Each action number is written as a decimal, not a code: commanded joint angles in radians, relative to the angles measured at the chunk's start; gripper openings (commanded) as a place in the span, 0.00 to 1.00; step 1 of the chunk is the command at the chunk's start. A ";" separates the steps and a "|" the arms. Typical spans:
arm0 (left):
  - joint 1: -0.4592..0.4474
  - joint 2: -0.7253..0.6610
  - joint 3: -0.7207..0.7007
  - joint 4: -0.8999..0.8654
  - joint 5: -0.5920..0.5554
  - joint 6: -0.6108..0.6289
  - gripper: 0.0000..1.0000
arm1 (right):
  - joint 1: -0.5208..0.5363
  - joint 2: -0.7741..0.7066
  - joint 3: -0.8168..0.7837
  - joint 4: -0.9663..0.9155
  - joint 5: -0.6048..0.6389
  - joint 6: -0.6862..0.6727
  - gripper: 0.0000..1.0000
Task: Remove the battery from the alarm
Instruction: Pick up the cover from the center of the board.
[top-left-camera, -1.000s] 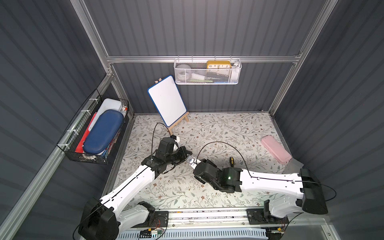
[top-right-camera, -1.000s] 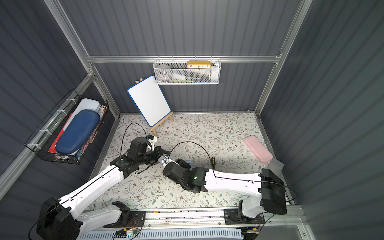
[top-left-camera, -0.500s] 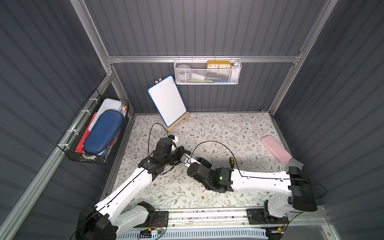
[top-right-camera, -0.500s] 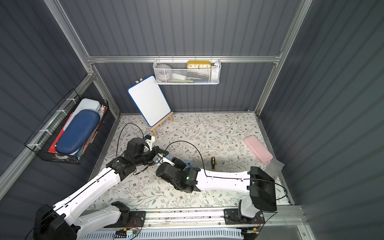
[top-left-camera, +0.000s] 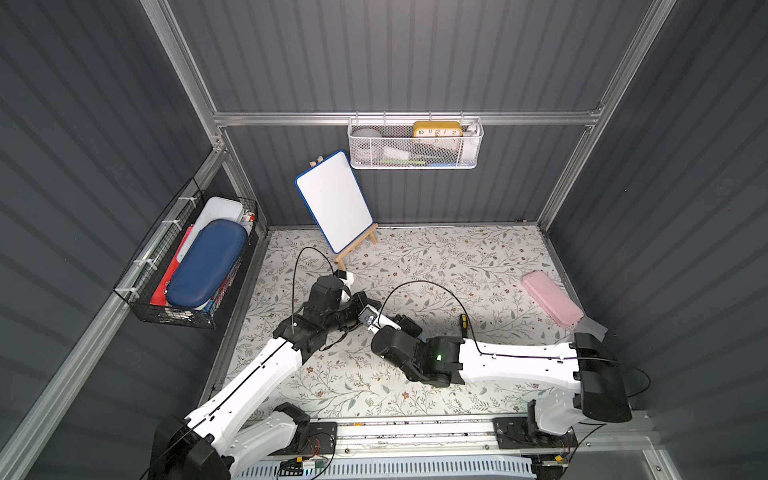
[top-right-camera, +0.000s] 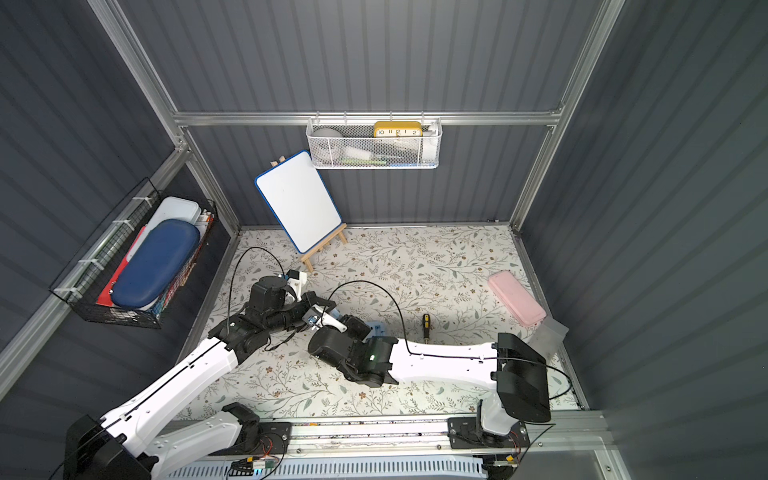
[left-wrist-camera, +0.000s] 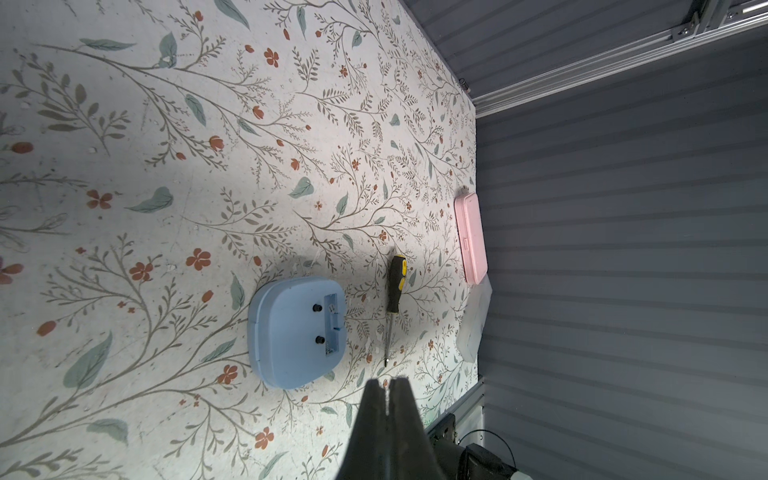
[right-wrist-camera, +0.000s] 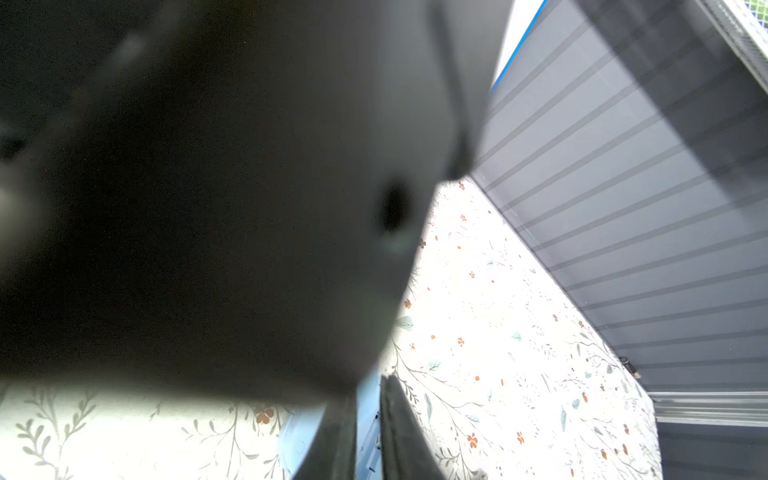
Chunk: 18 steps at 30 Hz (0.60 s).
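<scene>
The alarm (left-wrist-camera: 291, 336), light blue, lies face down on the floral mat, and its open back compartment (left-wrist-camera: 331, 324) faces up. The battery cannot be made out; the compartment's inside is too small to read. My left gripper (left-wrist-camera: 390, 380) is shut and empty, a little short of the alarm. In a top view a corner of the alarm (top-right-camera: 376, 329) shows beside my right gripper (top-right-camera: 365, 326). In the right wrist view the right gripper (right-wrist-camera: 370, 392) shows a narrow gap with blue behind it. A dark blur fills the view above and left of its tips.
A yellow-and-black screwdriver (left-wrist-camera: 394, 291) lies just beyond the alarm, a pink case (top-left-camera: 552, 303) further right by the wall. A whiteboard on an easel (top-left-camera: 334, 201) stands at the back. Wire baskets hang on the back wall (top-left-camera: 415, 145) and the left wall (top-left-camera: 187, 266).
My right arm has shifted left, closer to the left gripper, and its jaws have narrowed. The left arm has drawn back slightly and stays shut.
</scene>
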 joint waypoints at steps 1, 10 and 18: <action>0.000 -0.034 0.010 -0.015 0.027 -0.012 0.00 | -0.013 0.011 0.007 -0.049 0.037 0.017 0.20; 0.000 -0.040 0.005 -0.004 0.025 -0.021 0.00 | -0.049 -0.195 -0.131 0.036 -0.047 0.093 0.09; 0.000 -0.057 0.013 -0.013 0.027 -0.036 0.00 | -0.056 -0.204 -0.169 0.069 -0.184 0.043 0.47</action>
